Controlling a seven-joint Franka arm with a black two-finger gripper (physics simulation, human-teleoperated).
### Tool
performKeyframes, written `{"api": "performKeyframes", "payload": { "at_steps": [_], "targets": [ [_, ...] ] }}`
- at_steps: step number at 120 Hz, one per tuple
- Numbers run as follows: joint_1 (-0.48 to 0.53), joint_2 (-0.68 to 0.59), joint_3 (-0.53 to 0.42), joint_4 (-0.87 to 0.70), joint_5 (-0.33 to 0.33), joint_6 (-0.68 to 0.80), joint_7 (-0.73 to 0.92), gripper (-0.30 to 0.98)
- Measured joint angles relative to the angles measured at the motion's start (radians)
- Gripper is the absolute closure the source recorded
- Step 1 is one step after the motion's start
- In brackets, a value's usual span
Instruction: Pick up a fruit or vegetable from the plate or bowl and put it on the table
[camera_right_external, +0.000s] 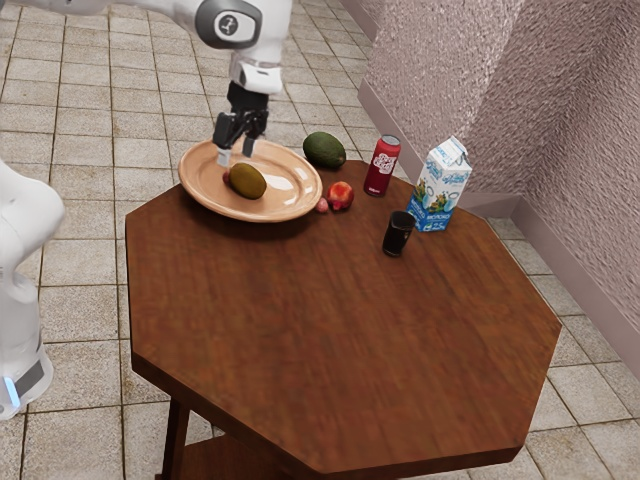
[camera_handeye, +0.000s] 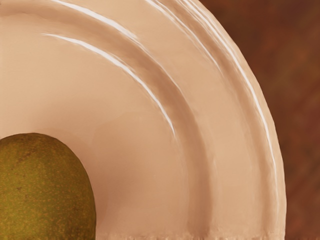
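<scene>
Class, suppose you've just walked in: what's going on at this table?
A robot arm has its pincer open over a broad plate, close to a brownish-green oval fruit lying on it. The pincer holds nothing, so no fruit from the plate is in its grasp. On the wooden table around the plate stand a red can, a carton and a black cup, with an avocado lying nearby.

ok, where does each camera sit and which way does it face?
Exterior view: at the arm's side, above the octagonal brown wooden table, angled down at it; the white arm and black two-finger hand show.
Wrist view: on the hand, facing down at the round tan plate.
Shared: plate, part of the table, oval olive-brown fruit.
</scene>
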Motion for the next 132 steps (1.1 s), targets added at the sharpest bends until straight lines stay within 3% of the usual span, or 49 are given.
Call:
{"api": "performKeyframes", "payload": {
  "at_steps": [52, 78, 95, 132],
  "targets": [
    [0.058, 0.0, 0.03, -0.005, 0.037, 0.001, 0.064, 0.02],
    [0.0, 0.01, 0.095, 0.018, 0.055, 0.009, 0.082, 0.02],
    [-0.165, 0.01, 0.253, 0.068, 0.059, 0.011, 0.091, 0.02],
    [-0.241, 0.032, 0.307, 0.086, 0.06, 0.016, 0.101, 0.02]
  ]
}}
